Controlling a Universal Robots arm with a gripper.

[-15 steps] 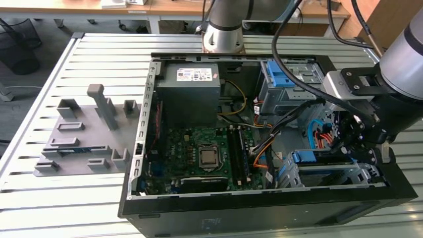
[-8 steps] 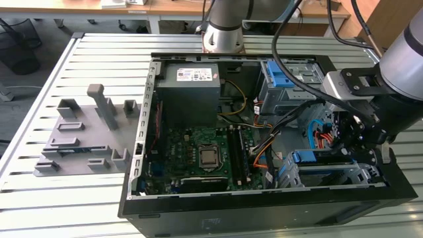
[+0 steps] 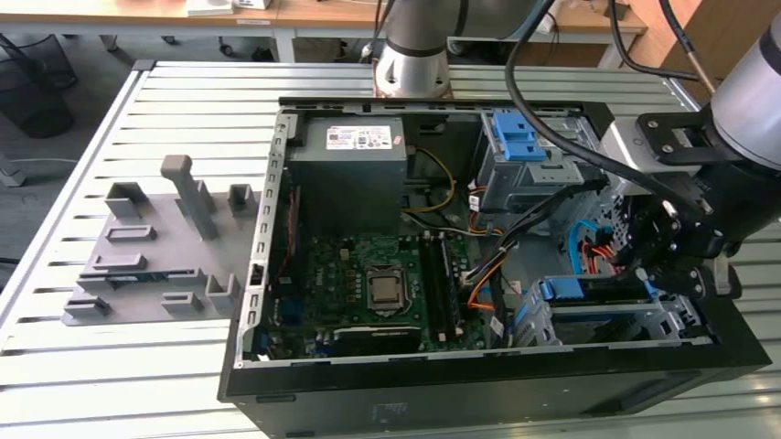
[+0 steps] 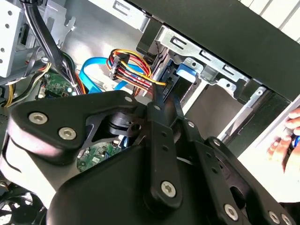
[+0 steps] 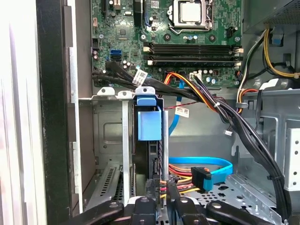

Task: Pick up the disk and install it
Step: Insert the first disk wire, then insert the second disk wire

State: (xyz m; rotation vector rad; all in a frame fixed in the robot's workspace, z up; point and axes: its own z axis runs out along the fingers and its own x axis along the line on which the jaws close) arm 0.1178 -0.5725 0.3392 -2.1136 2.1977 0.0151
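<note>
The disk [image 3: 588, 291] sits edge-on in the metal drive cage [image 3: 635, 320] at the case's front corner, on the exterior view's right. Its blue bracket tab [image 5: 149, 123] sticks out of the slot, with the disk's dark edge below it. The tab [image 4: 185, 72] also shows in the second wrist view between the cage's silver rails. My gripper [image 3: 653, 274] hangs over that cage. Its two black fingers come close together just at the disk's near edge in both wrist views, gripper [image 5: 161, 188] [image 4: 161, 93] part open, with nothing seen between the tips.
The open computer case [image 3: 488, 384] lies on a slatted table. Inside are the grey power-supply box [image 3: 354, 165], the motherboard [image 3: 379, 274], and bundles of cables [image 5: 220, 110] beside the cage. A grey fixture plate [image 3: 159, 247] lies outside the case. A person's hand [image 4: 282, 145] is near the case's outer side.
</note>
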